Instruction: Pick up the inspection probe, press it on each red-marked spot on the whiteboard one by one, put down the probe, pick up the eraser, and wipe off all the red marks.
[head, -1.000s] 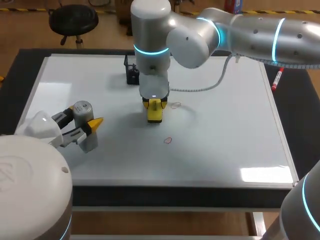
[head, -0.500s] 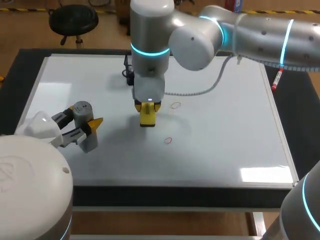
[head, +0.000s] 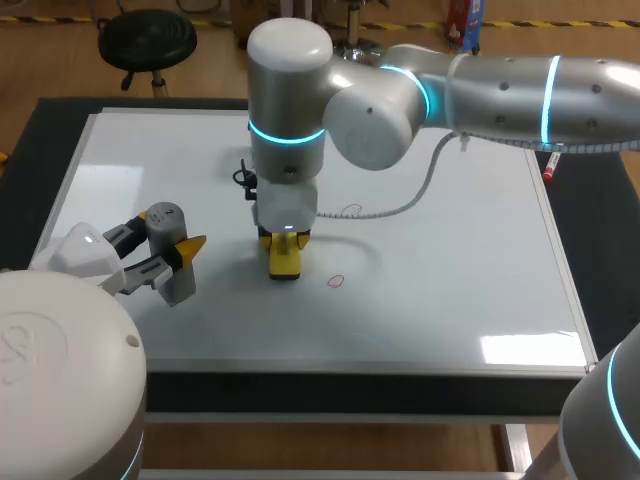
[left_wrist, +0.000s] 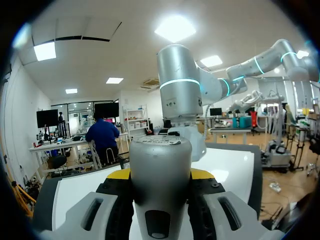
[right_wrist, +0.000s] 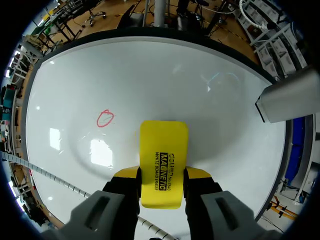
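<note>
The whiteboard (head: 450, 300) covers the table. My right arm reaches past the middle; its gripper (head: 285, 238) is shut on the yellow eraser (head: 285, 262), which points down at the board. In the right wrist view the eraser (right_wrist: 164, 145) sits between the fingers of that gripper (right_wrist: 162, 176), with a red mark (right_wrist: 105, 118) on the board beside it. That red mark (head: 336, 281) lies just right of the eraser; a second, fainter one (head: 350, 211) is farther back. At the left my left gripper (head: 172, 243) is shut on the grey cylindrical probe (head: 165, 220), held above the board. The probe (left_wrist: 160, 160) fills the left gripper (left_wrist: 161, 176).
A black fitting sits on the wrist of my right arm, mostly hidden by it. A red marker (head: 551, 160) lies past the board's right edge. A grey cable (head: 420, 185) from my right arm hangs over the board's middle.
My right arm has carried the eraser toward the front left, away from the far red mark and beside the near one. The left arm with the probe has stayed put.
</note>
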